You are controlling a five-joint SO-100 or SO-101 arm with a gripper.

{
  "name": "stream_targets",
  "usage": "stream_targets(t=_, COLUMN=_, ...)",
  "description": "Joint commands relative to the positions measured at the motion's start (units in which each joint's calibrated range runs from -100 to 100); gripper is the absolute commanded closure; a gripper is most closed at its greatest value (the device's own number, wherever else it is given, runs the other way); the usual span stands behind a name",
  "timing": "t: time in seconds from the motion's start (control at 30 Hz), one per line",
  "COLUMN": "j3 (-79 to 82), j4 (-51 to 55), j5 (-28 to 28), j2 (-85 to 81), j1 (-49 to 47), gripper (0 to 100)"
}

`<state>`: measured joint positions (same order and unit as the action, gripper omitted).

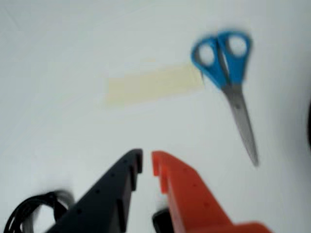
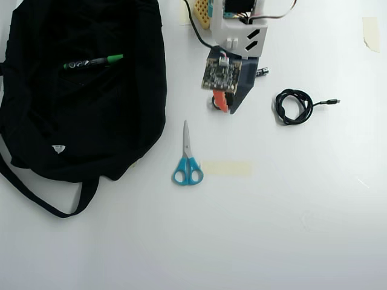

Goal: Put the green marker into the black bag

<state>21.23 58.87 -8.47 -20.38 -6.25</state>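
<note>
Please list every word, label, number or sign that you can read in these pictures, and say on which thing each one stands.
No text can be read.
Green marker, lying on the black bag: white markings on the barrel, too small to read.
White tag on the bag: too small to read.
Circuit board on the arm: print too small.

blue scissors (image 2: 187,163) on white bench (image 2: 272,229), yellow tape strip (image 2: 226,168) just beside handles, coiled black cable (image 2: 294,106) well apart
</note>
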Motion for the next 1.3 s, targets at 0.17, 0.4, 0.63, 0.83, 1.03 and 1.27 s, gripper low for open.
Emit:
stream_targets(t=0.17, j3=30.2, j4=-7.4, j5=-0.1, j2=-22.3, j1=-1.9, gripper=98)
stream_targets(t=0.4, j3=43.8, j4=-14.6, j5=-1.8, j2=-33.4, j1=-2.0, gripper=98)
stream_targets(t=0.63, j3=61.9, j4=-29.0, j5=-1.4, j2=-41.0, j1=-2.8, gripper=98)
stream_targets(t=0.83, j3=73.8, j4=-38.7, j5=-1.3, j2=-47.8, j1=-3.7, gripper=98)
stream_targets(t=1.03, j3=78.5, j4=-37.7, j5=2.9, j2=-58.0, j1=-4.9, gripper=98)
stream_targets(t=1.27, j3=78.5, j4=-26.6, j5=3.7, j2=-63.9, j1=-4.5, gripper=98)
